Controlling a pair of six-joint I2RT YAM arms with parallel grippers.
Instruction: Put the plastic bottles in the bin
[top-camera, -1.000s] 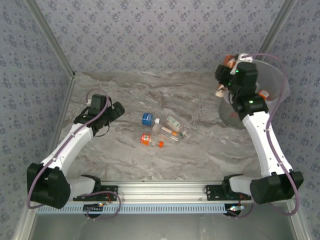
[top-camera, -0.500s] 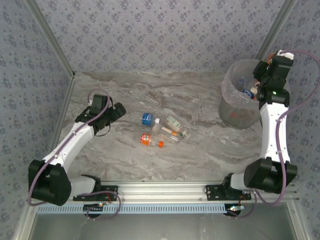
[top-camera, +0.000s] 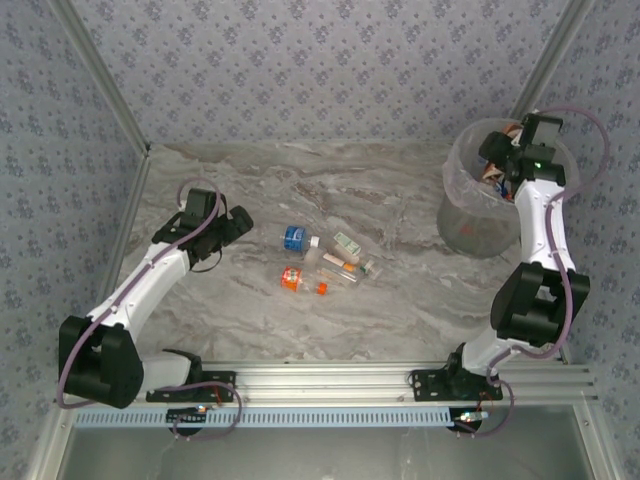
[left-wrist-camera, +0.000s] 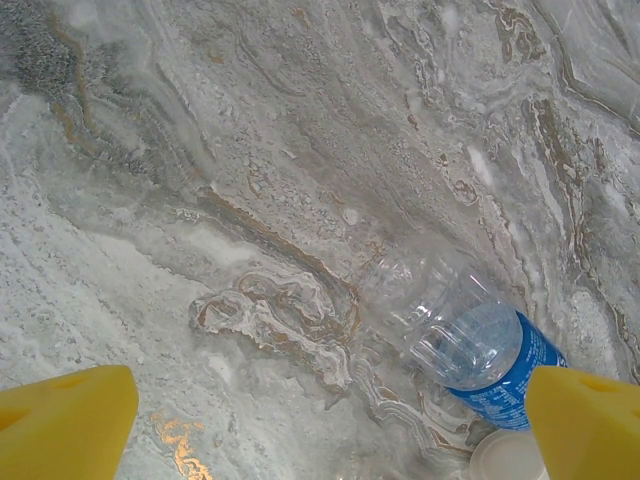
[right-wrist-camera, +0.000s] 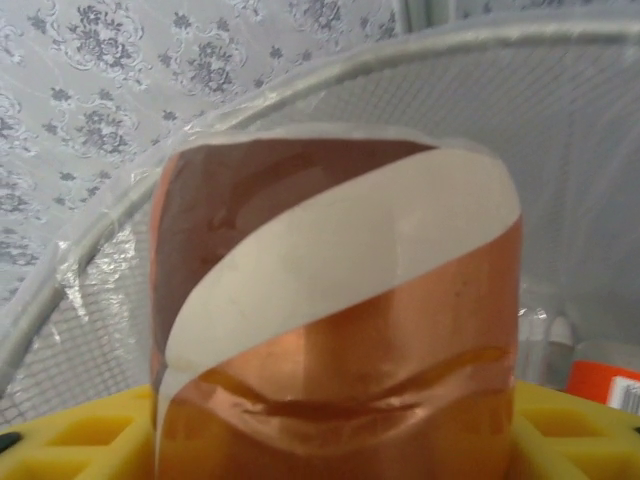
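Note:
My right gripper (top-camera: 497, 158) hangs over the bin (top-camera: 455, 170), opening to let go of a bottle with a brown-and-white label (right-wrist-camera: 335, 310) whose side dents between the yellow fingers (right-wrist-camera: 90, 430). The bin's bag-lined rim (right-wrist-camera: 300, 80) curves behind the bottle. Inside the bin lies an orange-labelled bottle (right-wrist-camera: 605, 385). My left gripper (top-camera: 237, 222) is open over the marble, yellow fingertips (left-wrist-camera: 60, 420) wide apart, with a clear blue-labelled bottle (left-wrist-camera: 480, 350) lying just ahead to the right. Mid-table are the blue-labelled bottle (top-camera: 294, 238), a green-labelled one (top-camera: 347, 243), an orange one (top-camera: 292, 279) and a clear one (top-camera: 340, 266).
The marble table (top-camera: 400, 300) is walled by patterned panels at the back and sides. The bin stands in the far right corner against the wall. A metal rail (top-camera: 330, 380) runs along the near edge between the arm bases.
The right arm has swung from the bin's left side to over its opening, carrying the brown-labelled bottle. The left arm and the bottles on the table have stayed put.

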